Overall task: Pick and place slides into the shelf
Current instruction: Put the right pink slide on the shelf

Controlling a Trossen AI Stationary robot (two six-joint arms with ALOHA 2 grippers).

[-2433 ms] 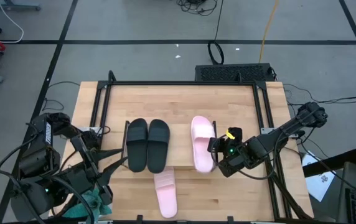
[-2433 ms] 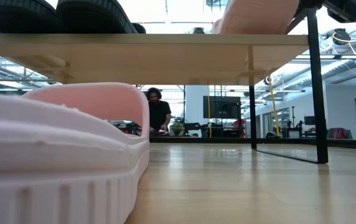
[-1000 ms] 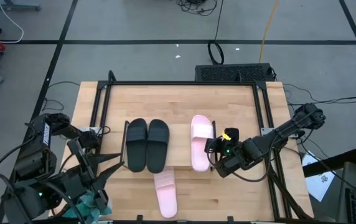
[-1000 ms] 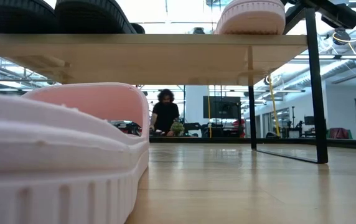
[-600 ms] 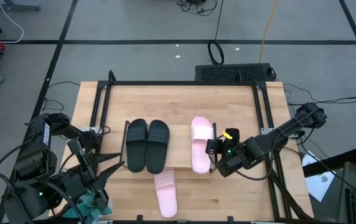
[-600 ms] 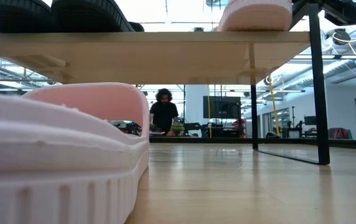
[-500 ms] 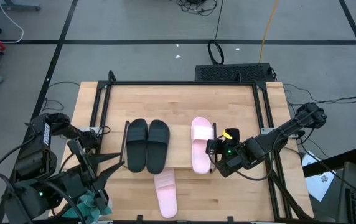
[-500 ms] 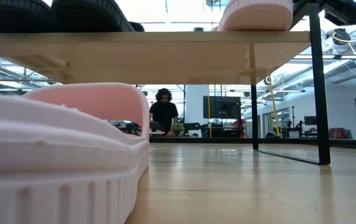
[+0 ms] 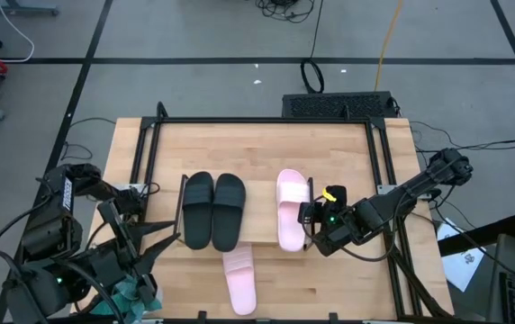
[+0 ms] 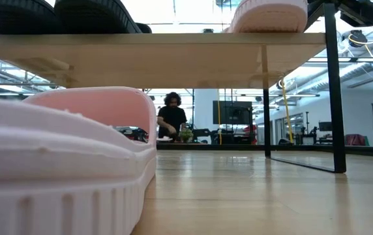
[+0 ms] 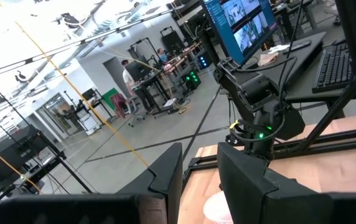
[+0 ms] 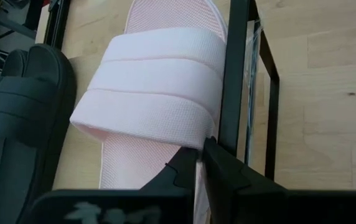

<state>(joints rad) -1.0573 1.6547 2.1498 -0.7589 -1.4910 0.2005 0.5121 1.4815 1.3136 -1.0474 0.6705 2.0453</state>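
Ribbed matte black pair [image 9: 212, 210] and a mesh-textured pink slide [image 9: 293, 207] sit on the pale board shelf [image 9: 262, 236]; the second pink slide [image 9: 239, 279] lies on the butcher-block table [image 9: 266, 144]. Right gripper [image 12: 200, 157], fingers clenched, pinches the shelved pink slide's strap edge. Left gripper [image 11: 196, 180] parted, empty, off the table's corner.

Overhead, table-level, two wrist cameras.

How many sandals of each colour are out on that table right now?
Black slides: 2
Pink slides: 2
Total: 4
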